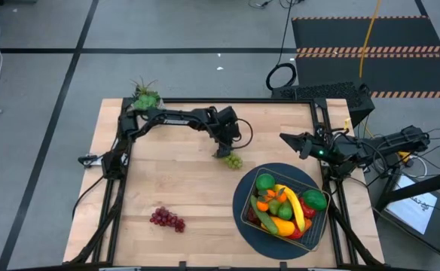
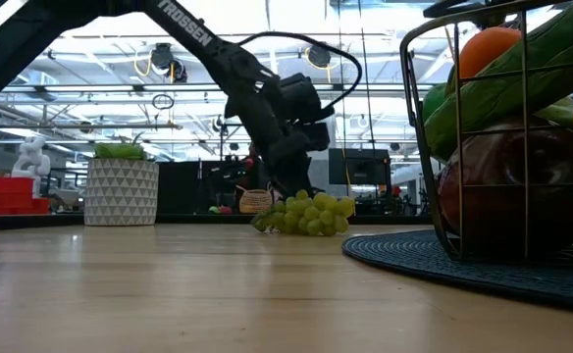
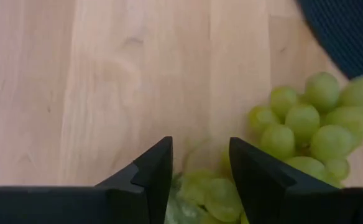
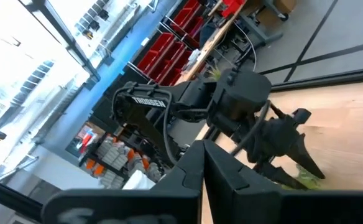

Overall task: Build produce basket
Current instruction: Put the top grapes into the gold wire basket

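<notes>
A bunch of green grapes (image 1: 233, 159) (image 2: 306, 216) lies on the wooden table, just left of the round dark blue mat (image 1: 242, 226). My left gripper (image 1: 224, 150) (image 3: 200, 168) slants down over the bunch's far-left end, closing on it. The wire basket (image 1: 255, 192) (image 2: 522, 127) stands on the mat, filled with a banana, green pears, oranges and other produce. A bunch of purple grapes (image 1: 167, 219) lies near the table's front left. My right gripper (image 1: 288, 139) (image 4: 203, 155) hangs shut and empty above the table's right side. My left gripper has the end grapes of the green bunch (image 3: 209, 186) between its two fingers. The fingers (image 3: 153, 168) come slanting down from the table's far left. The bunch lies on the table, most of it spread beyond the fingertips toward the mat.
A potted plant (image 1: 145, 96) (image 2: 122, 186) in a white pot stands at the table's far left corner. Bare wood lies between the two grape bunches and along the table's near edge.
</notes>
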Robot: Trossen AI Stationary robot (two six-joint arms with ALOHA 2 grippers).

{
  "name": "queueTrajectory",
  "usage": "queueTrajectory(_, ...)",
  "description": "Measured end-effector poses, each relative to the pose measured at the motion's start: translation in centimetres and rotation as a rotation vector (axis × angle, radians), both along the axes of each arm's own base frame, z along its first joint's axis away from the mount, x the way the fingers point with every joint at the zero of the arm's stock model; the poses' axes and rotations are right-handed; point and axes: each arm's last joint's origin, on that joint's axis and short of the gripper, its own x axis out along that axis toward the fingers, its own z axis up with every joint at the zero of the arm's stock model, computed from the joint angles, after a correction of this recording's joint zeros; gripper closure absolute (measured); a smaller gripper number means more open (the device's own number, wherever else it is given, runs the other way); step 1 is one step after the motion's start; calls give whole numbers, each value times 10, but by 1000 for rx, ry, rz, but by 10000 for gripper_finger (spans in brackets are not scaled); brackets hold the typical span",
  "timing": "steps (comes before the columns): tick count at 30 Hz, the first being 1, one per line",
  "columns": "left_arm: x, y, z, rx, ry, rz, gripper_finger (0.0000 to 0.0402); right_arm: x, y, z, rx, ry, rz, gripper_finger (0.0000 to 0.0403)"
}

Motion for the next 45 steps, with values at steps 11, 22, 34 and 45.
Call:
queueTrajectory(11, 0, 1, -14, 7, 42, -21, 276, -7, -2, 1, -4, 1, 6, 403)
queueTrajectory(22, -6, -2, -1, 28, 76, 4, 397, -11, -2, 1, -20, 8, 26, 403)
queueTrajectory(34, -32, -17, 117, 75, -208, 122, 400, -15, -4, -4, -39, 71, 24, 403)
queueTrajectory(45, -63, -35, 199, 29, -500, 208, 401, -16, -6, -5, -48, 79, -52, 403)
